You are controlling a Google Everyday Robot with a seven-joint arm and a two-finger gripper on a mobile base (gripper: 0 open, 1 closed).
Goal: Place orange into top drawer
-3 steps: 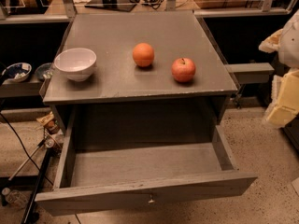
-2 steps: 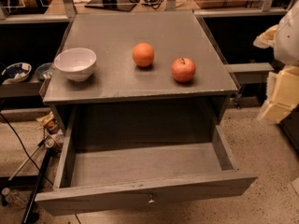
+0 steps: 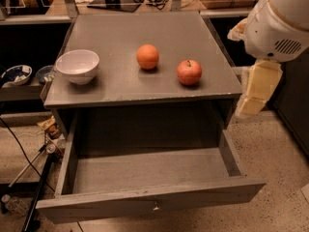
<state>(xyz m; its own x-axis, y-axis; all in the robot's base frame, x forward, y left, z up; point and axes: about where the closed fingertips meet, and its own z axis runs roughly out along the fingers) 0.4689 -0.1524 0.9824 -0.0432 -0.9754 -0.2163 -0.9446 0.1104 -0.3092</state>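
While I am watching the camera view, the gripper (image 3: 257, 88) is hanging off the right-hand edge of the cabinet (image 3: 145, 25), just beside its top corner and well above the surface. It is fully open. It is carrying nothing that I can see, and it is certainly not carrying the fruit I want.

Against the view a second ago, the arm (image 3: 281, 21) has been swinging inward: the gripper is now sitting closer to the cabinet, where before it was hugging the picture's edge. Nothing else has moved.

Working outward from the gripper, the apple (image 3: 189, 72) is lying nearest, on the cabinet top. The orange (image 3: 147, 56) is resting just past the apple, a little farther back and apart from it. Farthest across from the gripper, the white bowl (image 3: 77, 65) is standing near the opposite edge. Below and across from the gripper, the top drawer (image 3: 149, 201) is standing pulled fully out, with nothing in it.

I am reading this as the approach only starting. The grasp is not yet made, and the gripper is going to have to pass over or behind the apple without nudging it.
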